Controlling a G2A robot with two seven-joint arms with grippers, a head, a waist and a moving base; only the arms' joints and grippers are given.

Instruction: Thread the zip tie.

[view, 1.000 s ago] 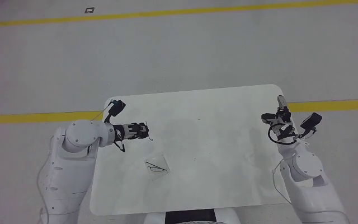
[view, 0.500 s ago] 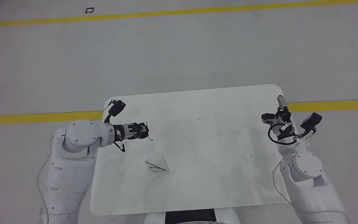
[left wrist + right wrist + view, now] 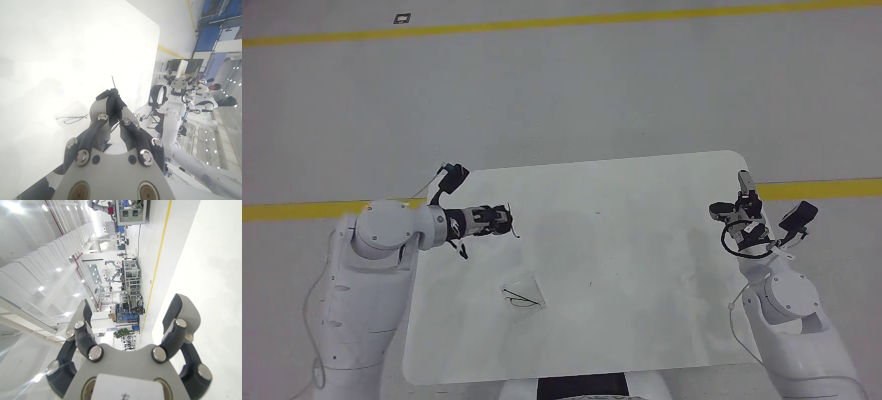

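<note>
Left gripper (image 3: pixel 113 94) is clamped on the zip tie (image 3: pixel 113 81) — the thin black tip sticks out past the fingertips, above the table's (image 3: pixel 642 300) left side. Right gripper (image 3: pixel 132 308) sits at the table's right edge, jaws wide apart. A clear bag (image 3: pixel 524 293) holding thin black strips lies flat on the table's front-left — apart from both grippers.

Pale grey floor (image 3: pixel 592 90), striped by two yellow lines (image 3: pixel 542 22), the nearer one passing under a white table (image 3: pixel 642 300) with rounded corners. Beyond, a bright hall: round ceiling lights (image 3: pixel 58 269), metal racks (image 3: pixel 132 275) of equipment, a potted plant (image 3: pixel 121 333), blue wall panels (image 3: pixel 208 43).
</note>
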